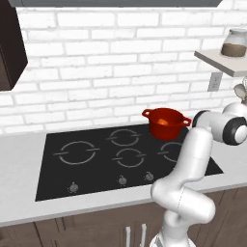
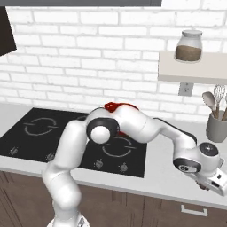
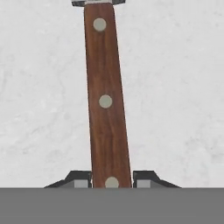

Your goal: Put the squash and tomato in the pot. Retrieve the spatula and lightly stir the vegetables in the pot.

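Pincer (image 3: 112,178) fingertips spread either side of a brown wooden spatula handle (image 3: 105,100) with pale rivets, lying on the pale desk (image 3: 175,87), red pot (image 1: 165,122) well apart on the black cooktop (image 1: 87,164), something orange inside, grey utensil holder (image 2: 217,126) near the wall.

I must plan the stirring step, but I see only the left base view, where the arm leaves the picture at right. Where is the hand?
Observer: Low over the counter, right of the stove, near a grey utensil holder.
Operator: Is something at the fingers?
Observer: In the hand view, a brown wooden handle with three pale rivets runs up between the fingertips.
Operator: Are they closed on it?
Observer: They flank it closely on both sides; real contact I cannot confirm.
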